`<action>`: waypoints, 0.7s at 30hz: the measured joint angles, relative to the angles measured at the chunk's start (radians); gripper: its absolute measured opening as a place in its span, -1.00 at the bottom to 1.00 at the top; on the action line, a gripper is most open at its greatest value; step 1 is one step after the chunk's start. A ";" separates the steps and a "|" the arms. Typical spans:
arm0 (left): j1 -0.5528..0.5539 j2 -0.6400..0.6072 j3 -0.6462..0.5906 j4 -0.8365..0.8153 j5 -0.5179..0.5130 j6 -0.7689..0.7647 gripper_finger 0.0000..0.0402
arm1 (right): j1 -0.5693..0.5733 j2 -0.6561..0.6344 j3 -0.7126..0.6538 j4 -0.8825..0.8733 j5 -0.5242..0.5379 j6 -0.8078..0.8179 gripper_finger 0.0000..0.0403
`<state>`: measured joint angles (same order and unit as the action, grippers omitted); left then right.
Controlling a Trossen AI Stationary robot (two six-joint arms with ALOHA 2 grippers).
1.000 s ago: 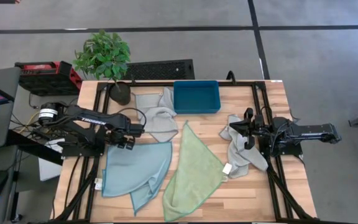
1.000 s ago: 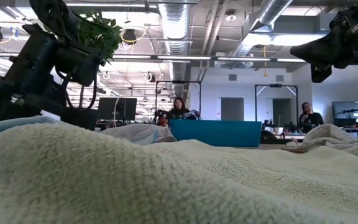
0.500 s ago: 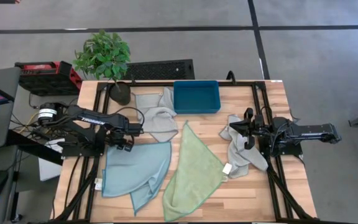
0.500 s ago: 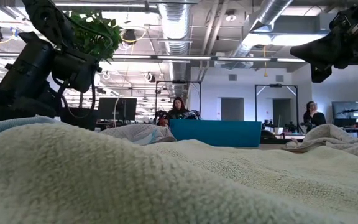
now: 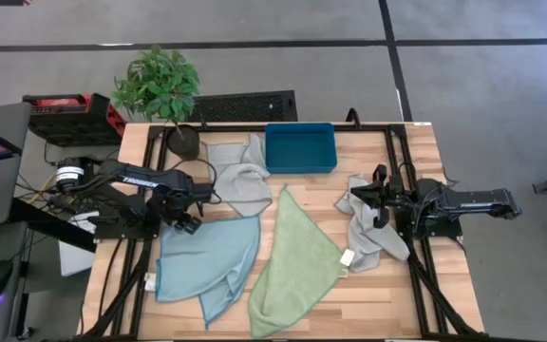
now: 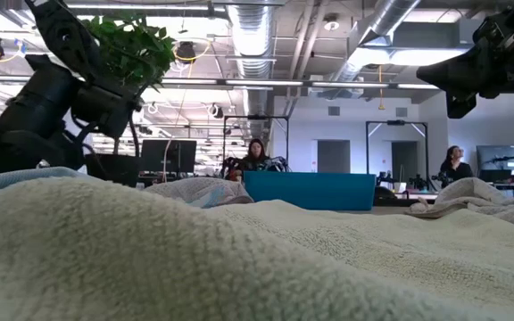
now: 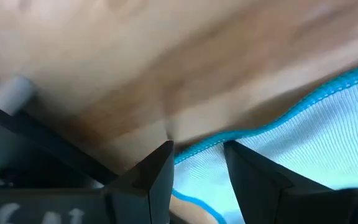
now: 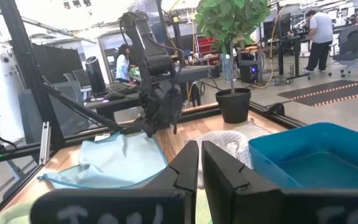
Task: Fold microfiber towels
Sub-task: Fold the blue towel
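Towels lie spread over the desk (image 5: pixel 416 152), none of them folded yet. On the left is the blue towel (image 5: pixel 202 261), with one side turned over itself. The left end effector (image 5: pixel 190 224) hangs at its upper left corner; in the left wrist view its fingers (image 7: pixel 157 171) stand a little apart, with the towel's bright blue hem passing across the gap between them. I cannot tell if they touch the cloth, and nothing is gripped.

Behind it, near the plant (image 5: pixel 160 90) and the bin (image 5: pixel 299 147), one grey towel (image 5: pixel 240 176) lies crumpled. The green towel (image 5: pixel 292 261) is in the middle, lying diagonally. On the right the second grey towel (image 5: pixel 368 233) is bunched under the right end effector (image 5: pixel 380 198), which waits above it with the fingers nearly closed and empty.

My judgement of the risk: the left fingers may close on only the hem, or miss it, because the cloth is thin and flat on the wood; then the corner would slip out during the lift. The overlapped side could also drag along and spoil the fold.
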<state>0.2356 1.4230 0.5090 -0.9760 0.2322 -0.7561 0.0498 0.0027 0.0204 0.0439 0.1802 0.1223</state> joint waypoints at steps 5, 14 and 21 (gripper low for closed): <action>0.015 0.005 0.013 -0.008 0.000 0.073 -0.35 | 0.000 0.000 0.000 0.000 0.000 0.000 -0.78; 0.016 0.004 0.016 -0.001 -0.002 0.108 -0.95 | 0.000 0.000 0.000 0.000 0.000 0.001 -0.78; 0.015 0.005 0.022 -0.002 0.008 0.108 -0.99 | 0.000 0.000 0.000 0.001 0.002 0.001 -0.78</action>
<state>0.2509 1.4277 0.5311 -0.9779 0.2403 -0.6483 0.0498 0.0027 0.0204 0.0448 0.1818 0.1231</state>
